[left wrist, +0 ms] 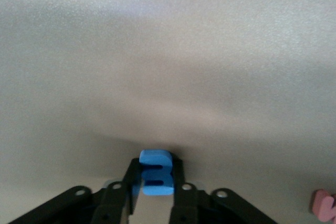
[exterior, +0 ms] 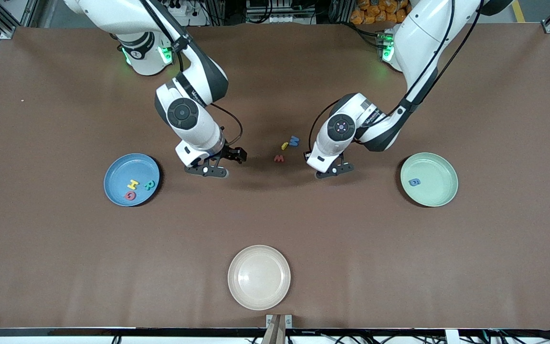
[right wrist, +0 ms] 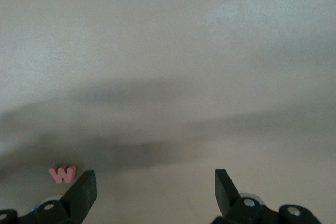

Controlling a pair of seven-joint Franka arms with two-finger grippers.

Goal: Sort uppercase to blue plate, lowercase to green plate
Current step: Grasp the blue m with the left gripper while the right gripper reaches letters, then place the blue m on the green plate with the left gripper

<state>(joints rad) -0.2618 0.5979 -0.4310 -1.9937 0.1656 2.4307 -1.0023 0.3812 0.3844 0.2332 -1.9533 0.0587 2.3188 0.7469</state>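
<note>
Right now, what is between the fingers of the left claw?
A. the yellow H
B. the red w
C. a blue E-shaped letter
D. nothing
C: the left wrist view shows the left claw with its fingers still closing around the blue E-shaped letter.

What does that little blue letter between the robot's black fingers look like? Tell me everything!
The little blue letter is a chunky, bright sky-blue piece that looks like soft foam, shaped like an E with slots cut into it. It stands between the two black fingers of the left gripper, which are still closing around it. Below it lies the brown table; whether it touches is unclear.
</note>
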